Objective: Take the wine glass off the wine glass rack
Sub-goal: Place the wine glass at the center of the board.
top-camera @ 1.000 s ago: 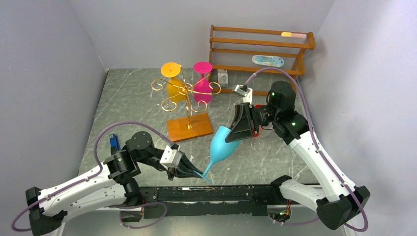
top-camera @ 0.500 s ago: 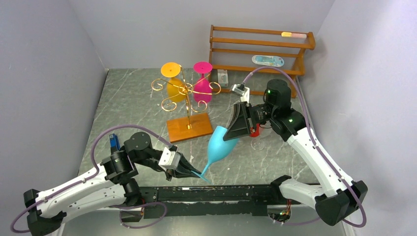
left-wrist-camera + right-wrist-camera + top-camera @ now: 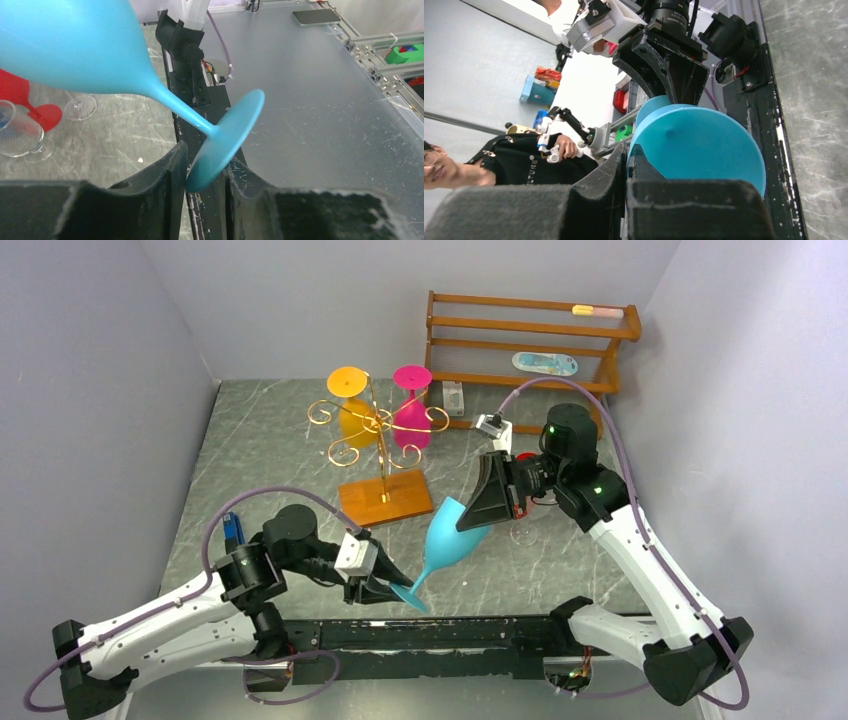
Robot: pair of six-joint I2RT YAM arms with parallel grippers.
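A blue wine glass (image 3: 450,540) hangs tilted in the air in front of the wine glass rack (image 3: 378,430), a gold wire stand on a wooden base (image 3: 385,500). A yellow glass (image 3: 352,410) and a pink glass (image 3: 411,410) hang upside down on the rack. My right gripper (image 3: 478,515) is shut on the rim of the blue bowl (image 3: 704,145). My left gripper (image 3: 385,585) stands open around the glass's round foot (image 3: 225,135), its jaws parted a little wider than the foot's edge.
A brown slatted wooden shelf (image 3: 530,340) stands at the back right. A clear glass (image 3: 524,532) stands on the table under the right arm. The left wrist view shows a red glass (image 3: 30,107) and clear glasses (image 3: 20,135). A black rail (image 3: 450,630) runs along the near edge.
My right gripper has closed onto the rim of the blue glass. My left gripper has let go of the foot and its jaws have parted.
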